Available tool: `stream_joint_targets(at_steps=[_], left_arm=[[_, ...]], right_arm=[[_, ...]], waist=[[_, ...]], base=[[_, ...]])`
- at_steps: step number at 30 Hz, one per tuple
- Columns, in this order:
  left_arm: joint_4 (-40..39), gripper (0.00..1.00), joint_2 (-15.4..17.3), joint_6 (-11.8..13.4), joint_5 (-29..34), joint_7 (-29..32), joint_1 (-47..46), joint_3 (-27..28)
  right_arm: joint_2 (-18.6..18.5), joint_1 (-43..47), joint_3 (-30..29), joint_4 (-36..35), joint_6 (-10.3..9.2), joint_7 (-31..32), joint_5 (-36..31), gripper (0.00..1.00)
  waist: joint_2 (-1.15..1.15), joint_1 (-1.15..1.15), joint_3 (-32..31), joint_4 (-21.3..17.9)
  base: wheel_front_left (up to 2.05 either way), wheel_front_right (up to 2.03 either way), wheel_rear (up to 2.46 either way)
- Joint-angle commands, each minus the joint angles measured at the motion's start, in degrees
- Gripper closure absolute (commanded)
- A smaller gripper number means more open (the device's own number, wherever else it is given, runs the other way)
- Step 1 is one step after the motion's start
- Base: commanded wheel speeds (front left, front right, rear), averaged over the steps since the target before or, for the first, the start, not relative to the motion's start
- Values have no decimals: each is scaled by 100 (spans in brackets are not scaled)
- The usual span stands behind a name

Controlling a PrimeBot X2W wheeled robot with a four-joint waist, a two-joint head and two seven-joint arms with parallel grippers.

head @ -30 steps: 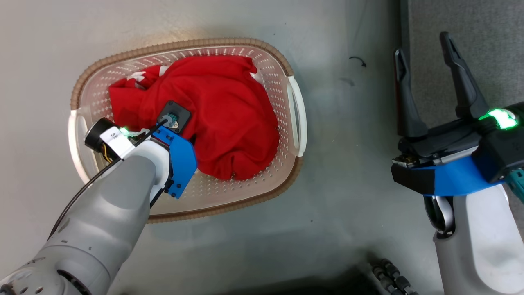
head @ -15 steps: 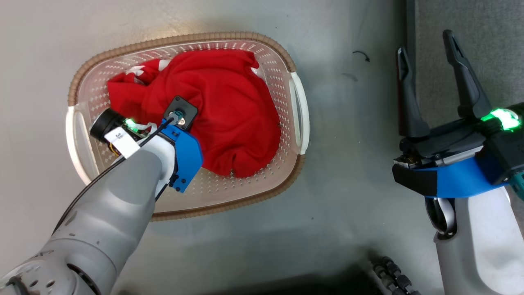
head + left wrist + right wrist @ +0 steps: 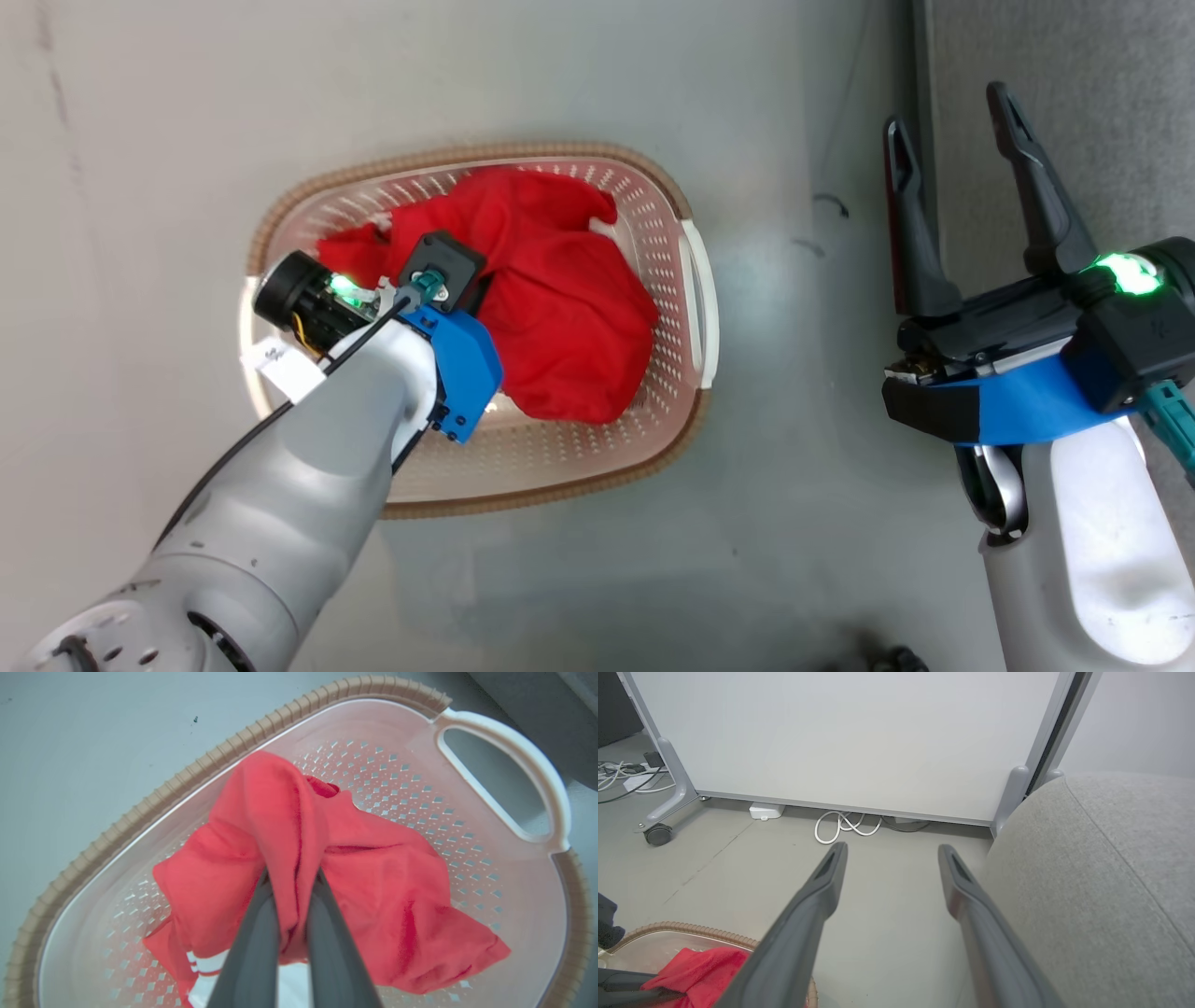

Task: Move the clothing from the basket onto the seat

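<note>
The clothing (image 3: 569,317), bright red soft fabric with white stripes, is not on the large light grey upholstered seat cushion (image 3: 1101,882), which stands at the right. It lies bunched inside the small cream-white perforated plastic basket (image 3: 551,453) with a brown woven-look rim. The basket sits on the grey floor (image 3: 794,513), apart from the seat cushion. The left gripper (image 3: 293,882) reaches down into the basket, its two dark fingers pressed together on a raised fold of the red fabric (a white-striped part shows beside them). The right gripper (image 3: 946,110) holds nothing; its fingers stand wide apart near the cushion's edge.
</note>
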Motion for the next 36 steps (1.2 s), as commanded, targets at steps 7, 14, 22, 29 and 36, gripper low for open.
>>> stream_joint_targets(at_steps=[7, 14, 22, 29, 36], left_arm=[[-232, 100, -51, -2, -277, -223, 303, 186], [-844, 100, 133, 94, -158, -232, 668, 788], [-1649, 100, 371, 214, 329, -234, 1200, 1643], [-2398, 100, 481, 245, 861, -235, 1544, 2398], [-3087, 100, 457, 196, 1307, -235, 1692, 3027]], right_arm=[[-23, 165, -4, 193, 3, -28, 36, 0], [-22, 429, -57, 360, 3, -27, 58, 0], [-22, 773, -109, 494, 3, -27, 133, 0], [-22, 1068, -121, 596, 3, -27, 218, 0], [-22, 1309, -70, 657, 3, -27, 306, 0]], waist=[[0, 0, -843, 256], [0, 0, -1594, 391], [0, 0, -2338, 448], [0, 0, -2890, 447], [0, 0, -3329, 396]], base=[[0, 0, 0], [0, 0, 0], [0, 0, 0], [0, 0, 0], [0, 0, 0]])
